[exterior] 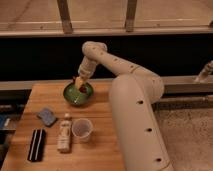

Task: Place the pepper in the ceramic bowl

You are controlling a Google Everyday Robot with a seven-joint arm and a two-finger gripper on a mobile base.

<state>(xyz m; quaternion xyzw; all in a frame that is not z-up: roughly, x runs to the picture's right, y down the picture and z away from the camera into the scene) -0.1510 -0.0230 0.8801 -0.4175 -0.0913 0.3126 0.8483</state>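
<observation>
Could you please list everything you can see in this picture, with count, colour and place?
ceramic bowl: one, green, far side of the table
cup: one, translucent, near middle of the table
bottle: one, pale, lying left of the cup
sponge: one, blue-grey, left of the bottle
black object: one, black, near left corner
table: one, light wood, lower left
pepper: not clearly visible
arm: one, beige, reaching from the right
hand: one, over the bowl's rim

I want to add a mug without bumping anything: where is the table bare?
Bare: far-left corner of the table beside the ceramic bowl. Crowded: sponge, bottle, cup, black case. The gripper hangs over the bowl.
</observation>
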